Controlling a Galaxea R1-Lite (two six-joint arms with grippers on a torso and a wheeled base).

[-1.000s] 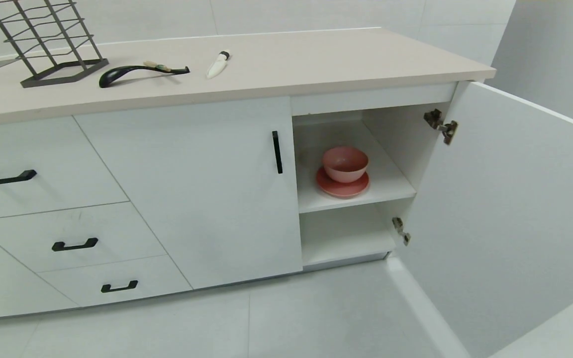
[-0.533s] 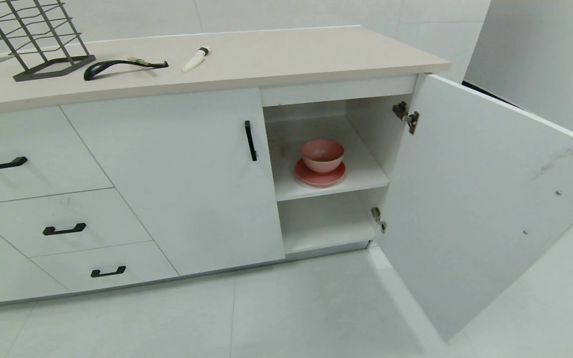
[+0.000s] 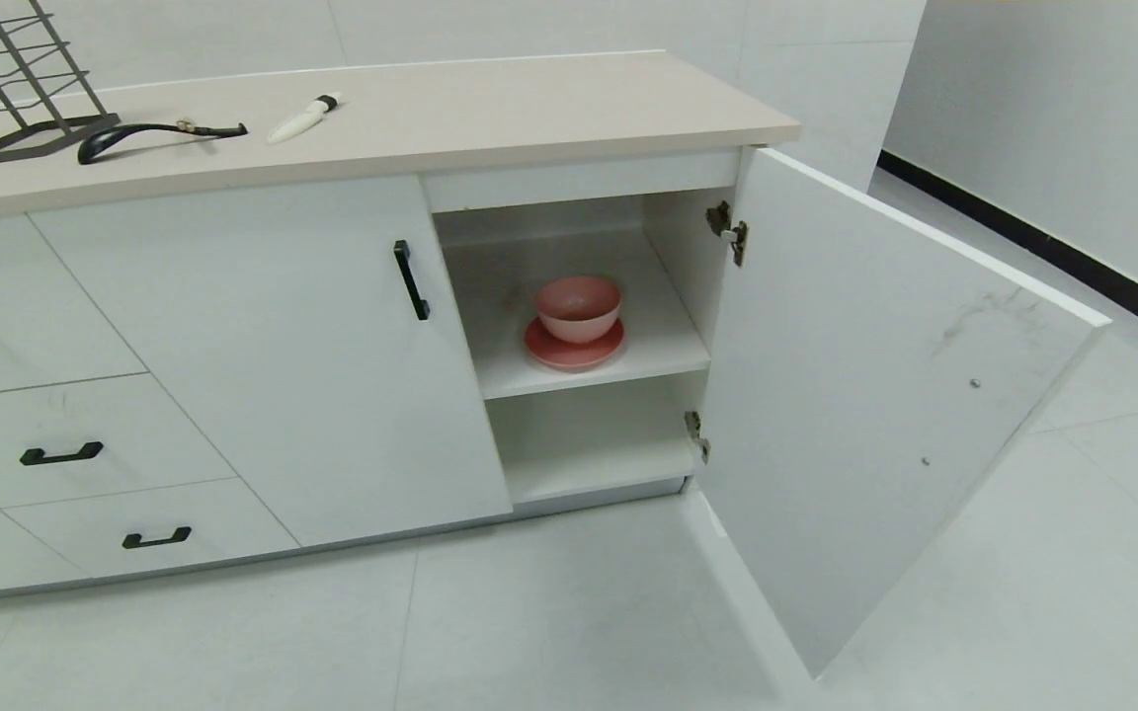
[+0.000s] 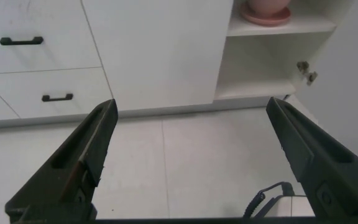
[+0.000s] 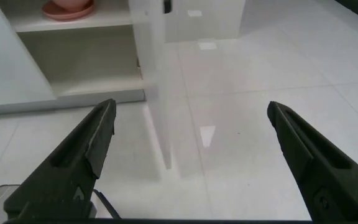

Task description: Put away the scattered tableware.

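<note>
Left hand (image 4: 191, 155) and right hand (image 5: 191, 155) spread, empty. View panned right only; bowl (image 3: 577, 307) on plate (image 3: 574, 354) ahead, shelved. Possibly door (image 3: 855, 395) next.

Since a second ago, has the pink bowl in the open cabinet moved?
No. The pink round bowl still sits on the red plate on the white cabinet's upper shelf; the whole head view shifted, so the camera moved.

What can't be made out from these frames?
- Wire rack: cut off by the head view's top and left edges.
- Pink bowl: cut off by the left wrist view's top edge.
- Small piece on the black ladle: too small, head view.
- Cupboard space behind the closed door: hidden by it.
</note>
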